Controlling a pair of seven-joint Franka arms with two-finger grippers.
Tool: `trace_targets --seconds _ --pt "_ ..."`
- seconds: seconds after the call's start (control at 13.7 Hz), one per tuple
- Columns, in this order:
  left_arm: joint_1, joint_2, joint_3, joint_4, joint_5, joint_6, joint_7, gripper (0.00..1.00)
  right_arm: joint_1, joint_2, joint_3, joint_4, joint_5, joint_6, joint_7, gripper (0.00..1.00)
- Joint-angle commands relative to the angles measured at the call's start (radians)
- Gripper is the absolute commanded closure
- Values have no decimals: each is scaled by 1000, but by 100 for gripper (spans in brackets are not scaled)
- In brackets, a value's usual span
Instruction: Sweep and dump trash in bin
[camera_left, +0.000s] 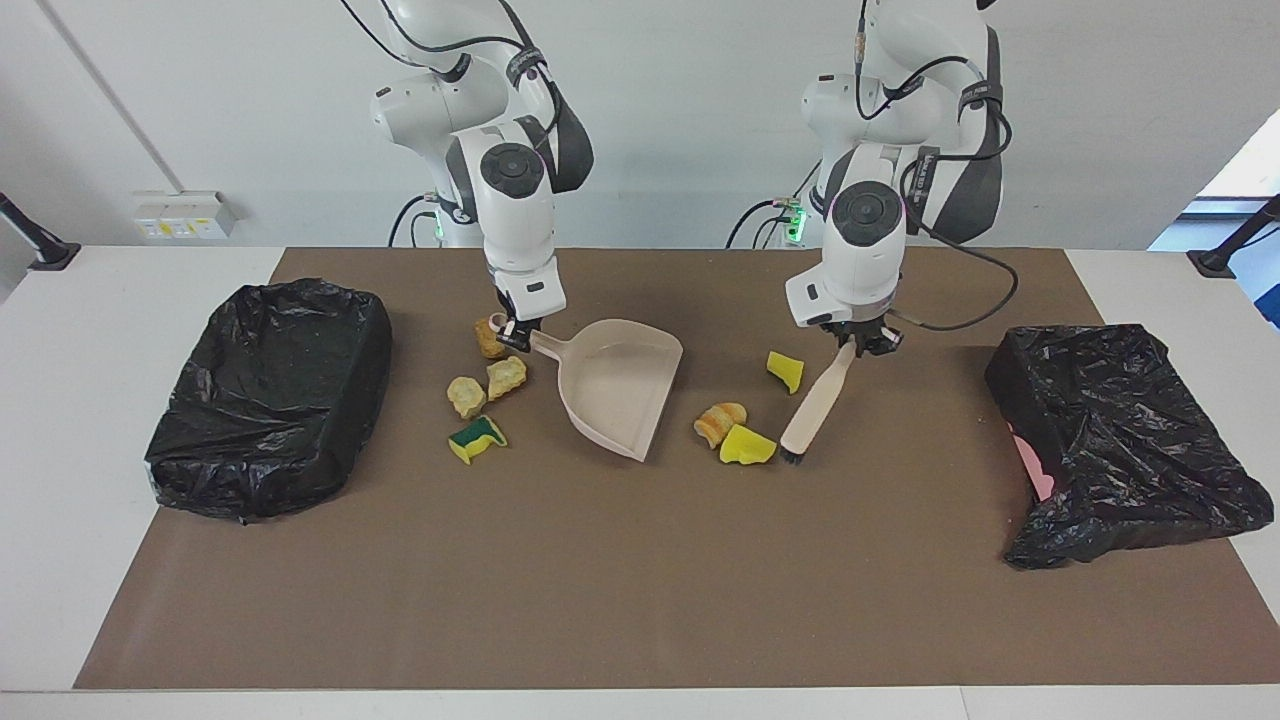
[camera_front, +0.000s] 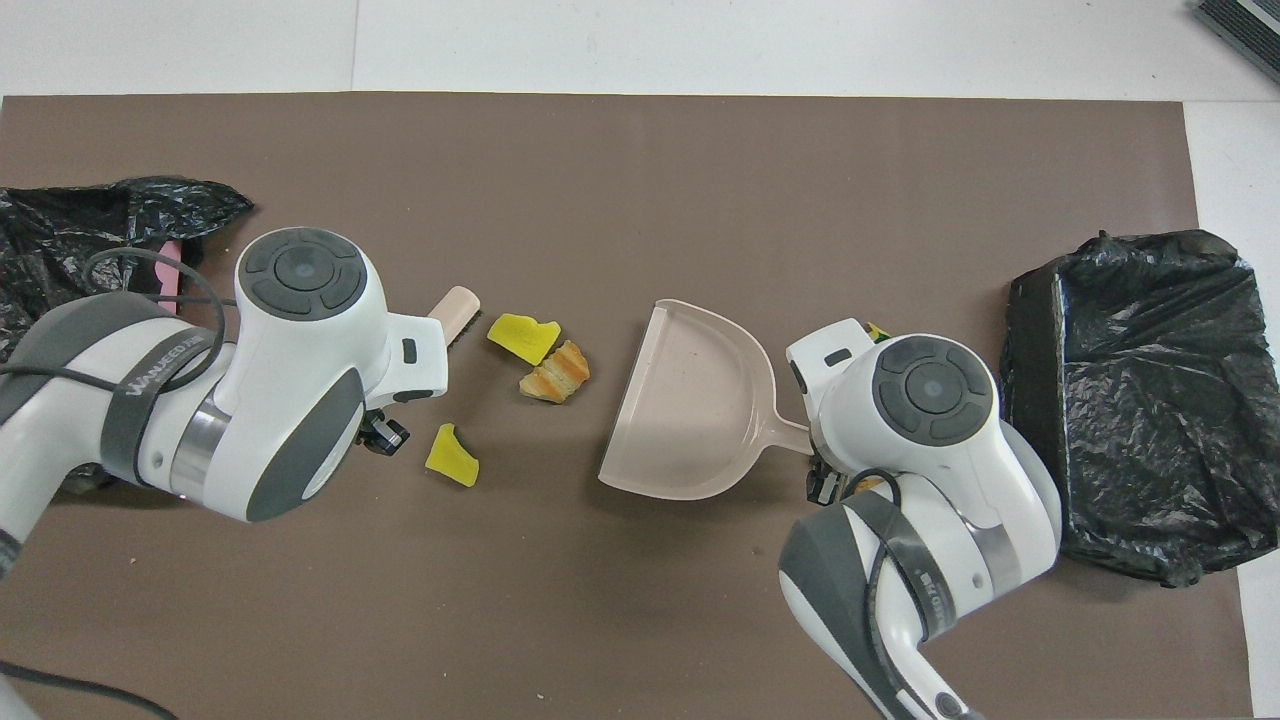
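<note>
Four scraps (camera_left: 485, 385) beside dustpan (camera_left: 615, 395) only in facing view; left end effector (camera_left: 862, 343) grips brush (camera_left: 818, 405), right end effector (camera_left: 513, 335) dustpan handle.

Both arms reach down from their bases, wrists bent so each end effector points at the bench. The right end effector (camera_left: 517, 335) is clamped shut (fingertips raised, clear of the surface). The left end effector (camera_left: 858, 343) is likewise clamped, wrist tilted slightly.
</note>
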Motion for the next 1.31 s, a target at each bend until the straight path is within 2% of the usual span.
trace_targets --seconds 0.0,0.07,0.22,0.37,0.51,0.66,0.8,0.95,1.1,1.24 --pt "-15 -73 12 -74 -27 -31 -167 100 27 11 3 -13 -20 23 24 100" --pt "-13 -83 12 -106 -38 24 -251 100 29 11 3 -13 -26 28 24 100" --pt "-1 -87 16 -158 -61 170 -276 100 35 17 4 -13 -37 29 24 100" --pt "25 -100 19 -213 -61 163 -282 100 65 42 4 -13 -58 44 32 100" --pt "32 -163 19 -298 -61 121 -359 100 64 43 4 -13 -62 48 38 100" --pt "19 -209 13 -356 -61 75 -564 100 64 46 4 -13 -62 49 43 100" --pt "-52 -257 13 -411 -68 74 -777 100 67 48 6 -16 -62 51 78 100" --pt "-103 -294 13 -460 -195 78 -998 100 67 46 6 -16 -62 51 79 100" --pt "-180 -285 13 -485 -257 102 -1203 100 67 46 6 -16 -62 49 79 100" --pt "-212 -286 13 -507 -343 171 -1331 100 67 46 6 -18 -62 49 79 100"
